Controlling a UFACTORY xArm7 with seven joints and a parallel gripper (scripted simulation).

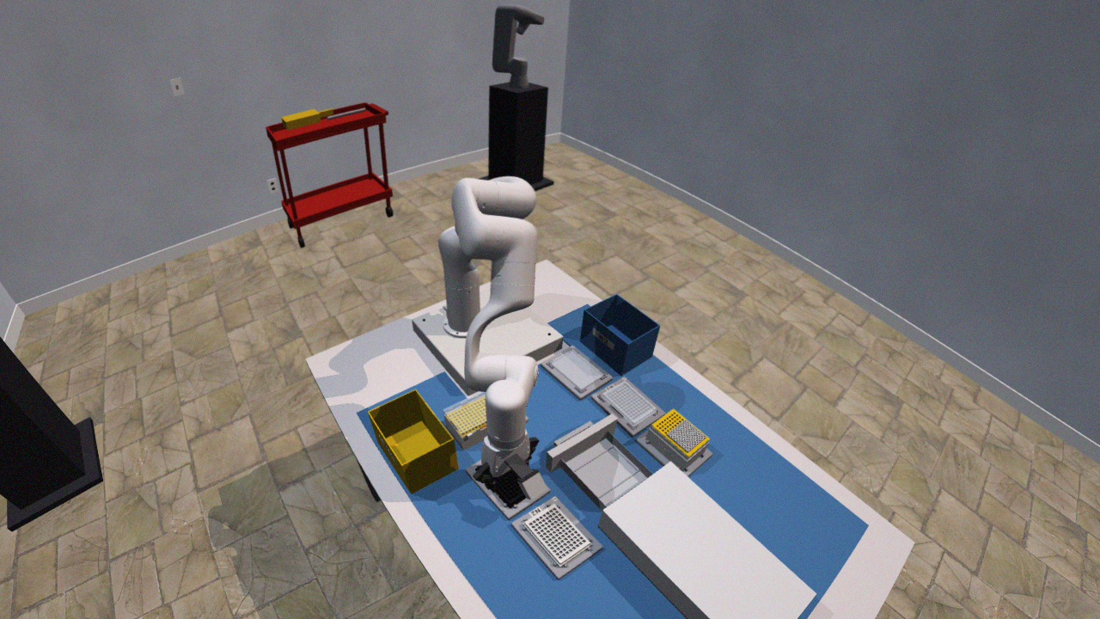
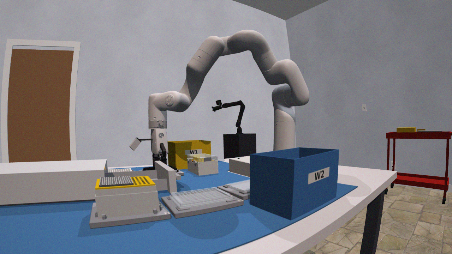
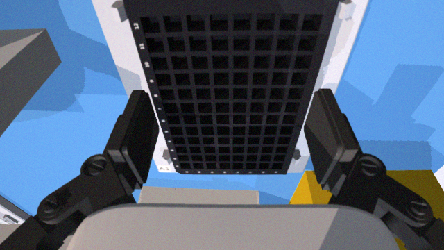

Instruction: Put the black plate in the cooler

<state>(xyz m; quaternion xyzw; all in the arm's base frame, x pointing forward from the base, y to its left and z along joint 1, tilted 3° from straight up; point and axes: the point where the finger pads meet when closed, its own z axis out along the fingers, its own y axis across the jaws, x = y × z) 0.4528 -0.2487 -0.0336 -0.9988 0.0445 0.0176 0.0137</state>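
We are reaching our white seven-joint arm (image 1: 491, 261) down over the blue bench mat (image 1: 723, 493), beside the long white cooler housing (image 1: 704, 550) whose grey drawer (image 1: 608, 465) is standing open. Our black two-finger gripper (image 3: 230, 133) is hanging spread wide and gripping nothing, one finger (image 3: 137, 135) along each long edge of the black gridded well plate (image 3: 232, 87). That plate is lying lidless and flat in its pale grey work nest (image 1: 538, 493), between the yellow open bin (image 1: 411, 438) and the drawer.

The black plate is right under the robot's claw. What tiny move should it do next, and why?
Probably close the fingers. The gripper is wide open, one finger on each long side of the black plate, which lies unlidded in its nest. The drawer already stands open.
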